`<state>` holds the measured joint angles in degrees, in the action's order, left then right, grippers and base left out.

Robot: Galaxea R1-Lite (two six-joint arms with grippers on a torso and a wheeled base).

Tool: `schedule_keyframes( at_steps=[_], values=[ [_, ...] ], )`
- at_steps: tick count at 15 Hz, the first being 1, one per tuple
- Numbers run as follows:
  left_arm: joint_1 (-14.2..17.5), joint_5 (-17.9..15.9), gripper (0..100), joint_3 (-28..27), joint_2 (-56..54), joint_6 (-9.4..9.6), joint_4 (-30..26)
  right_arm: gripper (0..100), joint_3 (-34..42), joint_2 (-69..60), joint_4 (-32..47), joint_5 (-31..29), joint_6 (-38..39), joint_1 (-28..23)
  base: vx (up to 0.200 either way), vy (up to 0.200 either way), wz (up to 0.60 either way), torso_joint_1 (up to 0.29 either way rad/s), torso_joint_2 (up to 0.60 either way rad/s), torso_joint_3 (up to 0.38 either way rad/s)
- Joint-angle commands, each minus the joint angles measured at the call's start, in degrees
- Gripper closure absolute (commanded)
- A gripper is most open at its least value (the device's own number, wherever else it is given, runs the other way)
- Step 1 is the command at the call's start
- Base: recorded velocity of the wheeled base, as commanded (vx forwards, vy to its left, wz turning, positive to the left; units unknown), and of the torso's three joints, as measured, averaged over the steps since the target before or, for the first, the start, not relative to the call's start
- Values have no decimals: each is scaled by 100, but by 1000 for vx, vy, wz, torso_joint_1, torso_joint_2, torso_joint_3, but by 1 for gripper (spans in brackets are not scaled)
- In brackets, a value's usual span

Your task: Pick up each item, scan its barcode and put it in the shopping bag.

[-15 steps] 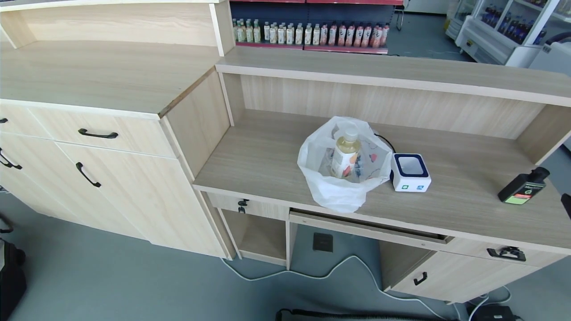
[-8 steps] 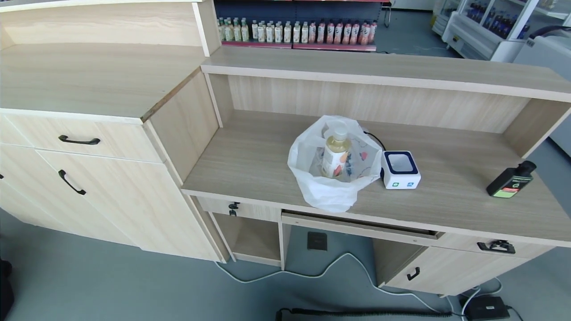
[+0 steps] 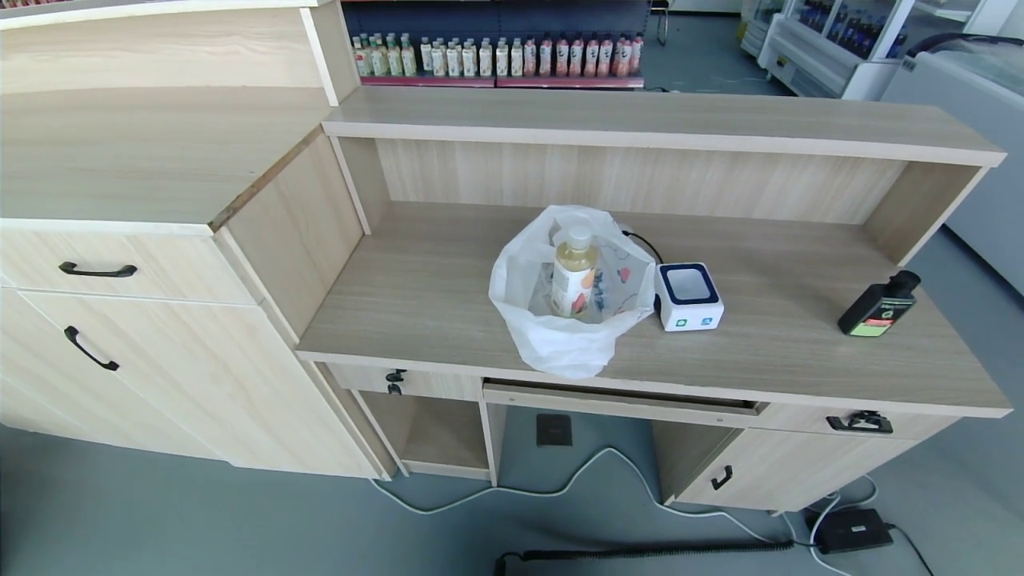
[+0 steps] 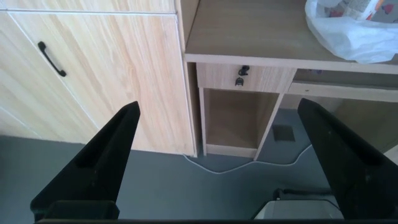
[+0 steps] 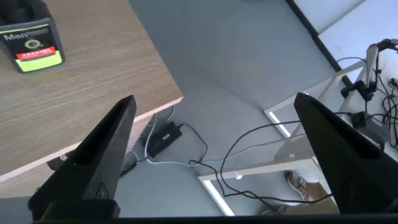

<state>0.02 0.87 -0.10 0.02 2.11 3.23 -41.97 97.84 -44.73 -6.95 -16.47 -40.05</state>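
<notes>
Bottle of black plastic (image 3: 876, 308) waits, likely unscanned, near my right gripper (image 5: 214, 98), spread empty like left gripper (image 4: 217, 104); white plastic shopping bag (image 3: 560, 344) gapes ready.

Saw a pale wooden table (image 3: 448, 288) joined to a taller cabinet (image 3: 160, 344) with black handles (image 3: 97, 271). Noted rows of drink bottles (image 3: 496, 58) on a store shelf behind, and a white cable (image 3: 612, 449) and black adapter (image 3: 851, 530) on the grey floor beneath.

A shop: rows of drink bottles (image 3: 496, 58) on a shelf (image 3: 496, 81), a glass fridge (image 3: 832, 44) (more drinks inside), a counter (image 3: 432, 296) with a scanner (image 3: 690, 296).
</notes>
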Motion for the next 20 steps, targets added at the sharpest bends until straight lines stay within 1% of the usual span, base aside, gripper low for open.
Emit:
schedule_keyframes(
  at_steps=[1, 3, 5, 7, 8, 11, 12, 14, 17, 19, 20],
  values=[
    [-2, 1, 0, 1, -2, 0, 2, 0, -514, 1000, 105, 9, -269, -179, 0, 0, 0, 0, 0, 0],
    [-2, 1, 0, 1, -2, 0, 2, 0, -988, 1598, 105, 9, -1051, -223, 0, 0, 0, 0, 0, 0],
    [-2, 1, 0, 1, -2, 0, 2, 0, -1393, 1905, 105, 9, -1218, -179, 0, 0, 0, 0, 0, 0],
    [-2, 1, 0, 1, -2, 0, 2, 0, -1902, 2230, 87, 36, -1148, 41, 0, 0, 0, 0, 0, 0],
    [-2, 1, 0, 1, -2, 0, 2, 0, -2105, 2362, 96, 141, -955, 111, 0, 0, 0, 0, 0, 0],
    [-2, 1, 0, 1, -2, 0, 2, 0, -2579, 2688, 96, 721, -796, 225, 0, 0, 0, 0, 0, 0],
    [-2, 1, 0, 1, -2, 0, 2, 0, -2685, 2767, 87, 765, -717, 313, 0, 0, 0, 0, 0, 0],
    [-2, 1, 0, 1, -2, 0, 2, 0, -2860, 2898, 87, 774, -577, 480, 0, 0, 0, 0, 0, 0],
    [-2, 1, 0, 1, -2, 0, 2, 0, -2931, 2960, 78, 792, -577, 656, 0, 0, 0, 0, 0, 0],
    [-2, 1, 0, 1, -2, 0, 2, 0, -2948, 2969, 8, 1090, -585, 753, 0, 0, 0, 0, 0, 0],
    [-2, 1, 0, 1, -2, 0, 2, 0, -2966, 3004, -1, 1108, -603, 788, 0, 0, 0, 0, 0, 0]
  ],
)
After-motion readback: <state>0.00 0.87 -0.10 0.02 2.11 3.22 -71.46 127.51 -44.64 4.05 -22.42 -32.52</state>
